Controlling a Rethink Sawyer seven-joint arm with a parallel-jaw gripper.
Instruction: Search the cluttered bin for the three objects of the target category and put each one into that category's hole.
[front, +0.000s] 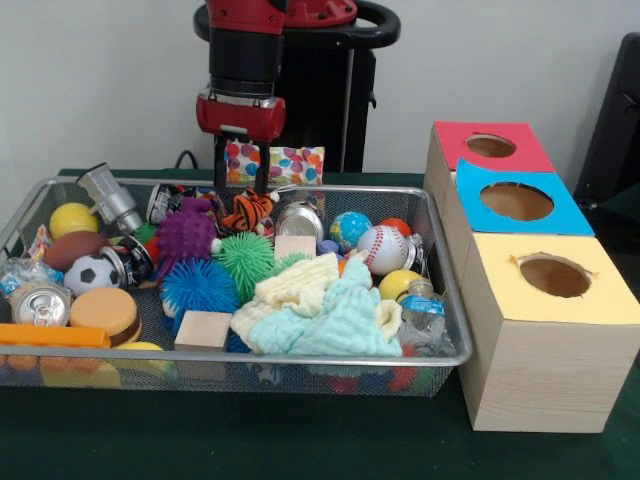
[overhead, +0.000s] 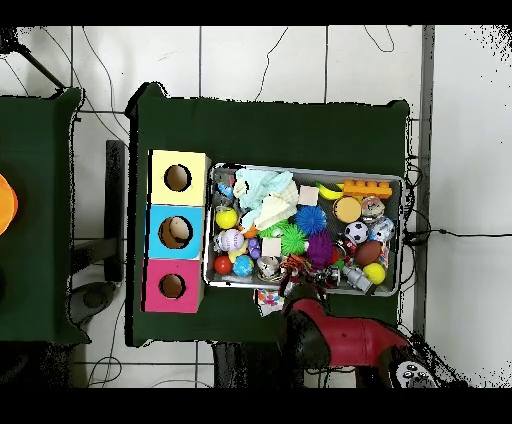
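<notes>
Striped toy: an orange plush with dark stripes (front: 246, 210) lies at the back rim of the tray, upper middle of the front view, its long axis running roughly left to right across the picture; which end is the head I cannot tell.
Gripper: the gripper (front: 241, 182) hangs down at a slight tilt over that toy, its two dark fingers spread with one on each side of it, tips at the toy's top; whether they press on it is unclear.
Gripper from above: the gripper (overhead: 297, 272) sits at the tray's lower rim, mostly hidden by the red arm (overhead: 335, 335).
Tray: the wire mesh tray (front: 440, 215) fills the left and middle of the front view, crowded with things.
Neighbours: a purple spiky ball (front: 185, 234) lies just left of the toy, a green spiky ball (front: 245, 260) below it, a silver can (front: 299, 221) just right.
Cloths: pale yellow and mint cloths (front: 320, 310) are heaped at lower middle.
Red hole: the red-topped hole (front: 491, 146) is at upper right, farthest in the row of boxes.
Other holes: the blue hole (front: 517, 201) and yellow hole (front: 554, 276) stand below it.
</notes>
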